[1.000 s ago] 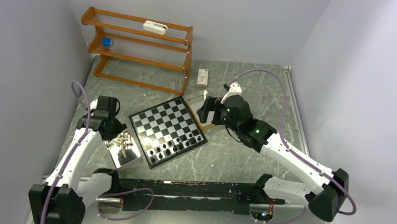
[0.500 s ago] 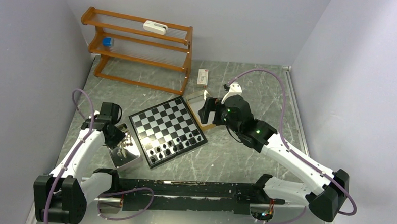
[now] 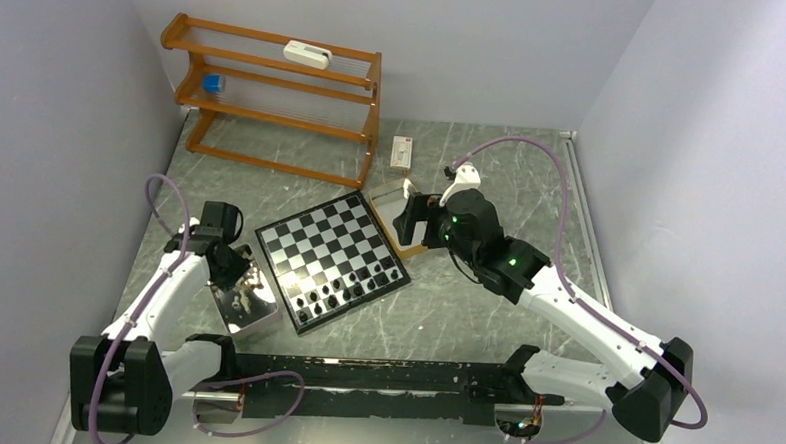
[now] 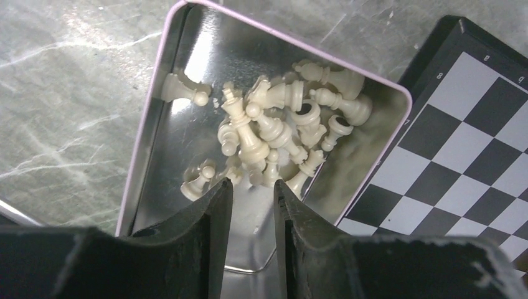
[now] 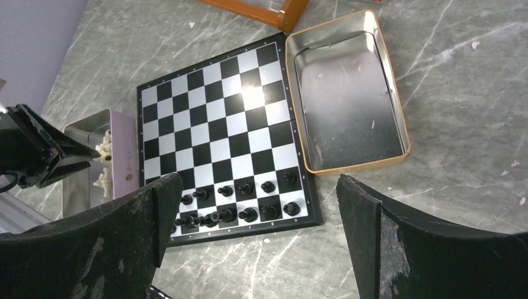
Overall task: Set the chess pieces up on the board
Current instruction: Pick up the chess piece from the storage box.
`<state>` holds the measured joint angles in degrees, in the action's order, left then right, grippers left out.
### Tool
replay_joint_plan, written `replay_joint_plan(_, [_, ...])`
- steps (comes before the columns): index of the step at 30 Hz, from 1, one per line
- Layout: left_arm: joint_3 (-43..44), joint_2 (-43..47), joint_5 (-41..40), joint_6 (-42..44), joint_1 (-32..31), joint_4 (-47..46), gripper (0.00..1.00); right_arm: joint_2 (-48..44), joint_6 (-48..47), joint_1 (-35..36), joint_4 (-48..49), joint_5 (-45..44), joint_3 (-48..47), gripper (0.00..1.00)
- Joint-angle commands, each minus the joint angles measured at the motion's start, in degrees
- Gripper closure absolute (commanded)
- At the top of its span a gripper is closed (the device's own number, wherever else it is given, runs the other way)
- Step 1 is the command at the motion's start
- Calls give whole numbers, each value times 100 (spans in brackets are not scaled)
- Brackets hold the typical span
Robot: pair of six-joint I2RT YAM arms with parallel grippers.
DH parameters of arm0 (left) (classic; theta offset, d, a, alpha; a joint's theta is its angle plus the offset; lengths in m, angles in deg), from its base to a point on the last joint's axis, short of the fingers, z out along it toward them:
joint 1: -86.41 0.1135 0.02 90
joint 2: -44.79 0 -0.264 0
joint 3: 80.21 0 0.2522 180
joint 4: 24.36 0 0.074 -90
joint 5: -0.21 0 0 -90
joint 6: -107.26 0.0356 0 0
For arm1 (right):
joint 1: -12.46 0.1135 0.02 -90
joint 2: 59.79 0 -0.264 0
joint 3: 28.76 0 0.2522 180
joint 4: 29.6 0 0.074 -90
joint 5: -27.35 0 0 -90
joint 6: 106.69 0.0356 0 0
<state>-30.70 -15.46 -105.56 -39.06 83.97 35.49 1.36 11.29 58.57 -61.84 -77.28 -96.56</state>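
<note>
Hovering over the tin (image 4: 140,156) beside the board (image 4: 473,156) edge, left gripper (image 4: 252,187) narrow, empty; right gripper (image 5: 255,180) wide.

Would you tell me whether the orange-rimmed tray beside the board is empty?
Empty: the orange-rimmed tray shows only bare metal inside.
</note>
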Motion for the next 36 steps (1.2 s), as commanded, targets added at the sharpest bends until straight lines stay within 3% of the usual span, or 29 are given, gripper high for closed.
replay_joint_plan(1, [1,-190,188,146,54,-439,65,-154,-49,30,-1,-90,74,0])
replay_joint_plan(36, [-119,-711,231,321,58,-500,69,-200,14,31,11,68,113,1])
